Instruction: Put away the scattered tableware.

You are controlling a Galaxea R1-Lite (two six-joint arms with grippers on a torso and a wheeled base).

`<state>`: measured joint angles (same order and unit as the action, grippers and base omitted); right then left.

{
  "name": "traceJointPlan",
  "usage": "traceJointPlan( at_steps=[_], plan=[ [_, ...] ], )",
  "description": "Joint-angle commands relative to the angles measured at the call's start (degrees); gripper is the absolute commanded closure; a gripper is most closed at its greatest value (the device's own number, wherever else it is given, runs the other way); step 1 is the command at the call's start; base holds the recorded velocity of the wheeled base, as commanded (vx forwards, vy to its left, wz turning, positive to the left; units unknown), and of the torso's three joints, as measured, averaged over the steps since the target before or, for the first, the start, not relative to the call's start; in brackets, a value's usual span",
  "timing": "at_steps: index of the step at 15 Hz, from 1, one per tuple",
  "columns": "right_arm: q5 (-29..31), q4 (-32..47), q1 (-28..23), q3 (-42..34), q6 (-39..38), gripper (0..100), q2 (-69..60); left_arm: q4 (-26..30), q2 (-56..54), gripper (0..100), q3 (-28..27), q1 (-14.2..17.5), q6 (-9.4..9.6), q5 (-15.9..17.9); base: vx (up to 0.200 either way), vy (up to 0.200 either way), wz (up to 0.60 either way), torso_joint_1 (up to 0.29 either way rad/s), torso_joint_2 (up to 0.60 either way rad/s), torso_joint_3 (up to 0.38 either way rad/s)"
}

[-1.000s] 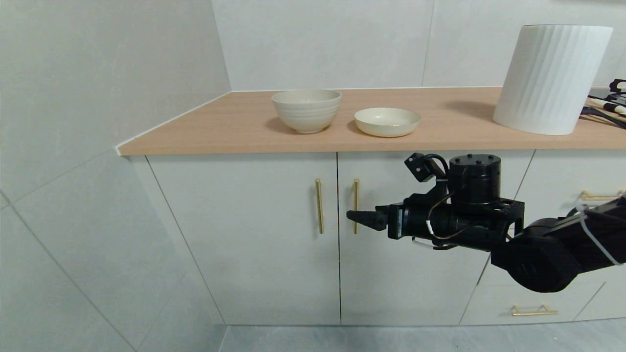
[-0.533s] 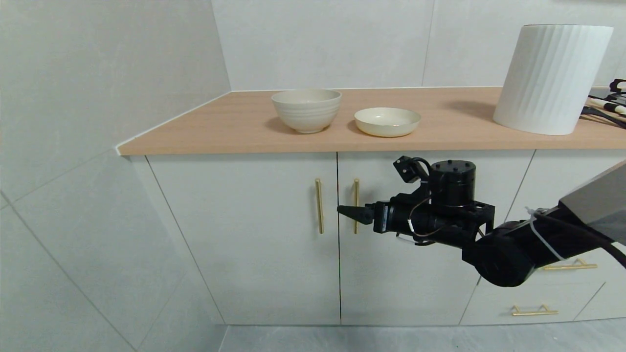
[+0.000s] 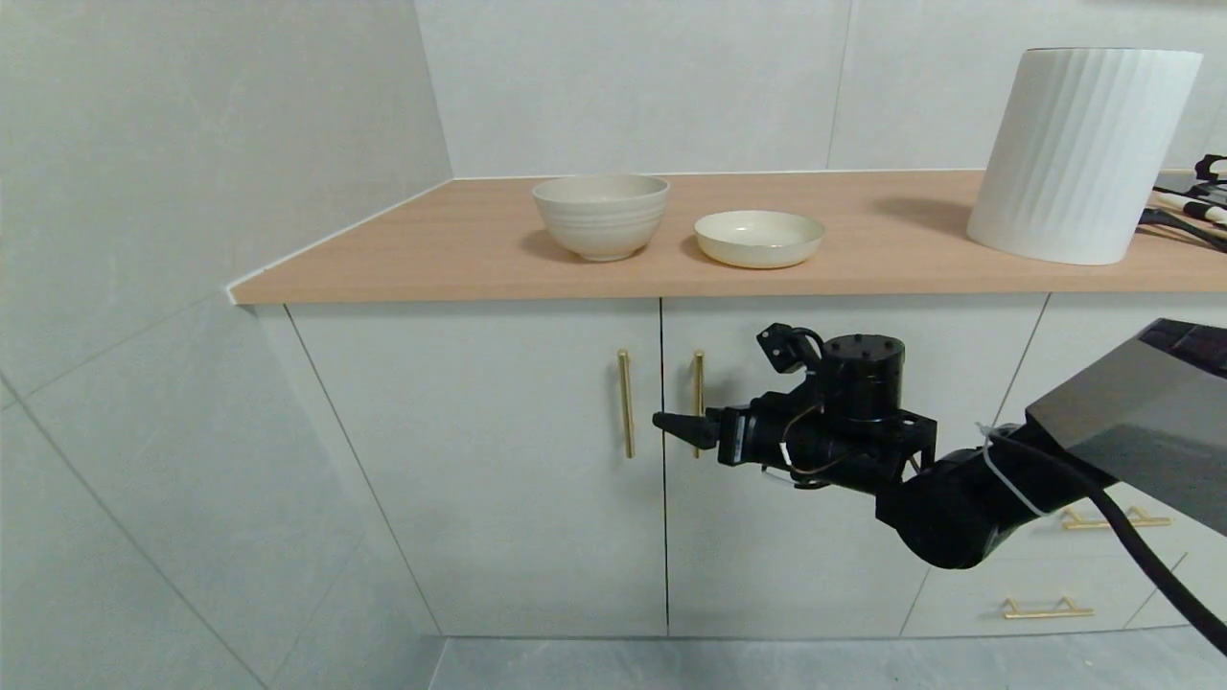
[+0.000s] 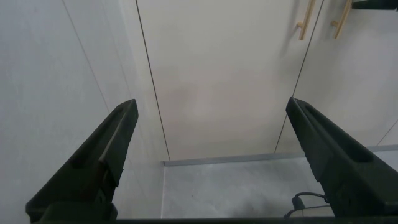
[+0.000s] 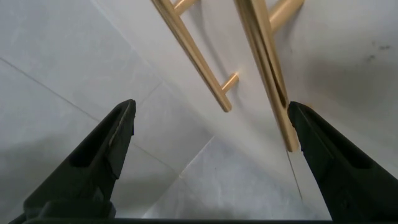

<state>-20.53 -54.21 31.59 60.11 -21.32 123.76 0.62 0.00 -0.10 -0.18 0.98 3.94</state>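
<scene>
on counter (image 3: 460, 259): bowl (image 3: 601, 216), plate (image 3: 758, 238) beside it | likely ceramic, stiff, breakable, slick; grip at rims | right gripper (image 3: 669, 424) below counter, at door handle (image 3: 698, 379), jaws wide, empty | left gripper (image 4: 211, 106) wide, empty

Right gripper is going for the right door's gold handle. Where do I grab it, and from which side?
Grip the right door handle on its middle span, coming straight in from the front. It is a slim vertical bar raised on short mounts, so the open right gripper should straddle it with one finger on each side.
</scene>
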Motion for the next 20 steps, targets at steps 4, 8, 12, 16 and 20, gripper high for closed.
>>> traceJointPlan(
  at_steps=[4, 8, 12, 16, 20],
  plan=[
    [0.4, -2.9, 0.1, 1.5, -1.4, 0, 2.5, 0.0, 0.0, 0, 0.0, 0.0, -0.01, 0.0, 0.0, 0.0, 0.0, 0.0, 0.0, 0.0],
    [0.3, -6.0, 0.2, 2.0, -3.6, 0, 4.3, 0.0, 0.0, 0, 0.0, 0.0, -0.01, 0.0, 0.0, 0.0, 0.0, 0.0, 0.0, 0.0],
    [0.2, -7.0, 1.1, 1.4, -5.7, 0, 3.8, 0.0, 0.0, 0, 0.0, 0.0, -0.01, 0.0, 0.0, 0.0, 0.0, 0.0, 0.0, 0.0],
    [-0.3, -7.0, 2.5, -0.6, -5.7, 0, 2.0, 0.0, 0.0, 0, 0.0, 0.0, -0.01, -0.1, 0.0, 0.0, 0.0, 0.0, 0.0, 0.0],
    [-1.0, -7.0, 2.4, -2.3, -5.7, 0, 0.5, 0.0, 0.0, 0, 0.0, 0.0, -0.01, 0.0, 0.0, 0.0, 0.0, 0.0, 0.0, 0.0]
  ],
)
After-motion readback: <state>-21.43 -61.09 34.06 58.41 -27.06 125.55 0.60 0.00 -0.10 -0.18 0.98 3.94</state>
